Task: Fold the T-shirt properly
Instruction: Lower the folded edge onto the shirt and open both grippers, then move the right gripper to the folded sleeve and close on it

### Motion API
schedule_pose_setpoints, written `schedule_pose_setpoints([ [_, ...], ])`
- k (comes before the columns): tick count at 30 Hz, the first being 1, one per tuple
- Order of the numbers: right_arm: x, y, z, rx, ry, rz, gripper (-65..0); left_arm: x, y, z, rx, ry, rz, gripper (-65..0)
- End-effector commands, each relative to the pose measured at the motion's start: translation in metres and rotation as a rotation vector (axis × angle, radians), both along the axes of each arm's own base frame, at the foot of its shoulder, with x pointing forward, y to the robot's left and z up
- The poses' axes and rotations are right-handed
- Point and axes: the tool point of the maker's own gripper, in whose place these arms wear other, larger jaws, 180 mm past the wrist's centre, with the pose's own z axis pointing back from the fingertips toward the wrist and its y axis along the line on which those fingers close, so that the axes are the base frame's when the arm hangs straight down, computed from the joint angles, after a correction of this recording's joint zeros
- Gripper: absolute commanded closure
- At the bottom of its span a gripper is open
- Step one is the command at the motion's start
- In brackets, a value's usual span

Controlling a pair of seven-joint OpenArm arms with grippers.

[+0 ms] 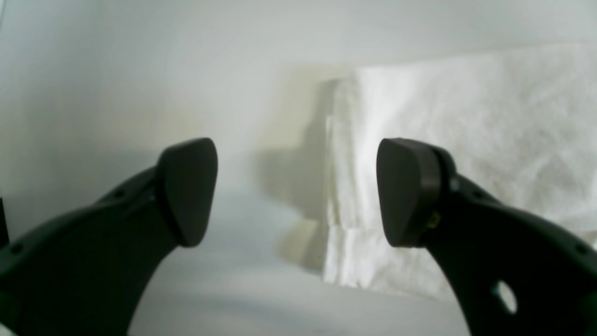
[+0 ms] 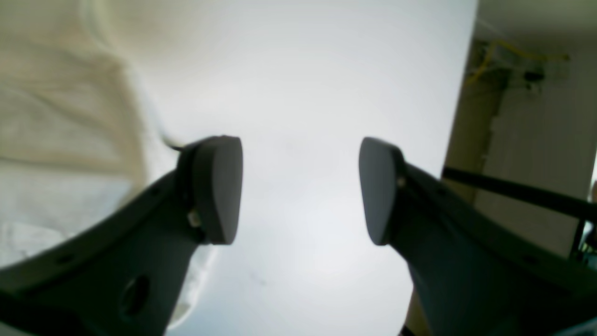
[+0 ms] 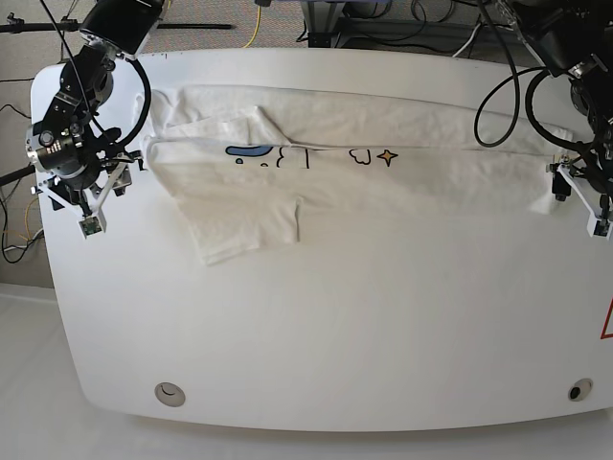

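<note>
The white T-shirt (image 3: 345,158) lies folded lengthwise into a long band across the table (image 3: 335,326) toward 12 o'clock, with 1 sleeve flap jutting toward 7 o'clock and part of its print — a blue cloud and a yellow star — showing. The left gripper (image 1: 297,191) hangs spread wide and empty off the shirt's 3 o'clock end; the right gripper (image 2: 301,189), also parted and empty, sits at 9 o'clock.

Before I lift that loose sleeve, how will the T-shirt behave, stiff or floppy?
Probably floppy: the T-shirt lies flat in soft creased layers. It looks thin and light, so a pinched sleeve should drape and drag its neighbouring layers along. On the smooth white table it may slide.
</note>
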Motion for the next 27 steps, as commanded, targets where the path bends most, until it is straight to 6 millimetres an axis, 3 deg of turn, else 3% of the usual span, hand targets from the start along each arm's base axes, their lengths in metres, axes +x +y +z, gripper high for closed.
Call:
schedule_pose_setpoints([
  [1,-0.007,-0.011,0.004,-0.039,0.007,-0.014,-37.3,0.009,0.009,0.020,0.038,-0.049,-0.003,-48.5],
  [6,-0.017,-0.010,-0.004,-0.034,0.034,-0.011,-37.3,0.008,0.009,0.019,0.037,-0.051,-0.004,-48.5],
  [12,-0.015,-0.006,-0.005,-0.025,0.030,-0.005,-37.3,0.008,0.008,0.017,0.031,-0.049,-0.003,-48.5],
  [23,0.013,0.005,0.012,0.007,-0.051,-0.005,-37.3,0.008,0.009,0.018,0.035,-0.048,-0.005,-48.5],
  [27,0.030,0.024,0.017,0.033,-0.082,0.034,-37.3,0.008,0.009,0.018,0.035,-0.048,-0.005,-48.5],
])
